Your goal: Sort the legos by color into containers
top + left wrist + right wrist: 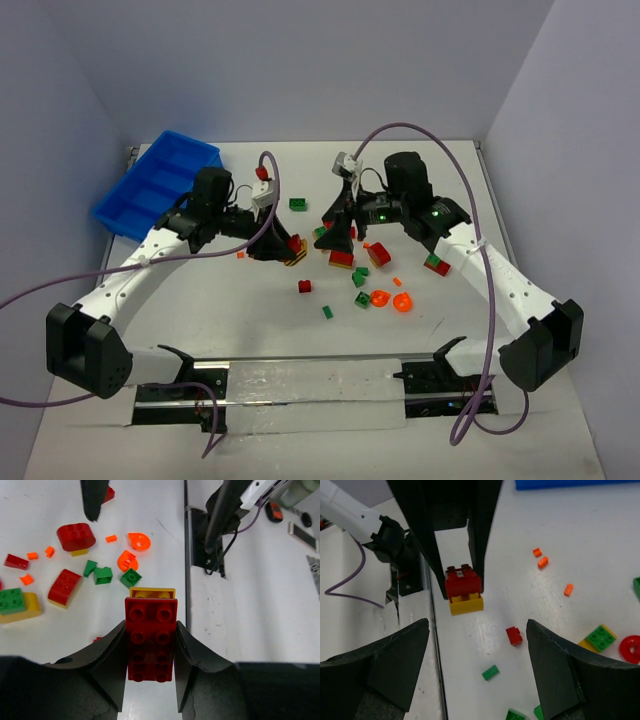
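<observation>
The left gripper (150, 626) is clamped on a red brick (150, 645) that is stacked on a yellow brick (152, 592), with its fingers pressed against the red brick's two long sides. The stack is near the middle of the tabletop (250, 320), held well above it. The right gripper (476, 625) stands just right of the stack, its fingers spread wide with nothing between them. The other legos (341, 259) lie scattered on the tabletop, mostly right of and nearer than the stack. They include red, green and yellow bricks, two translucent orange rounded pieces (380, 298) side by side, and tiny orange bits. The blue bin (150, 185) sits at the far left corner, well apart from the held stack
</observation>
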### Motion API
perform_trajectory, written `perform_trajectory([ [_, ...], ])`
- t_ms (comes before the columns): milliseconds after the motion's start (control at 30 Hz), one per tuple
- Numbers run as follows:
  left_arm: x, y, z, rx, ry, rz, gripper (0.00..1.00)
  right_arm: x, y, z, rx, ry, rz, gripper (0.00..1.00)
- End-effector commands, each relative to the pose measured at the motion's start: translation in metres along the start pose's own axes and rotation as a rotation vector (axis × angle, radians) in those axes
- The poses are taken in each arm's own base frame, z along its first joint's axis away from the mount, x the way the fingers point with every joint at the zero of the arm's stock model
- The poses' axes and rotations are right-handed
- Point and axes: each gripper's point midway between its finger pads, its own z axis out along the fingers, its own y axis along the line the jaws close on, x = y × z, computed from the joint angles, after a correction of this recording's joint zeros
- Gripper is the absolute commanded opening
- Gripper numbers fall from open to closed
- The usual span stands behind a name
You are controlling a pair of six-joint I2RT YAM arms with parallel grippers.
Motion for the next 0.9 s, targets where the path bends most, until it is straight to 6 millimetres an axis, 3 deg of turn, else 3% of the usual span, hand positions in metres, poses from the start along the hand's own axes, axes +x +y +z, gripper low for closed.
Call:
perform_trajectory([
  [0, -0.020, -0.017, -0.001, 0.067, -0.069, -0.011, 0.00, -0.008, 0.023, 0.007, -0.093, 0.019, -0.031, 0.82],
  [167, -0.024, -0.018, -0.001, 0.072, -0.080, -0.009, 0.00, 0.000, 0.033, 0.017, -0.149, 0.052, -0.015, 0.78],
  [467, -0.027, -0.022, 0.000, 0.084, -0.082, -0.002, 0.00, 0.004, 0.035, 0.026, -0.208, 0.075, 0.033, 0.81],
  [867, -0.026, -0.022, 0.003, 0.087, -0.080, -0.005, 0.00, -0.001, 0.044, 0.033, -0.274, 0.081, 0.051, 0.64],
])
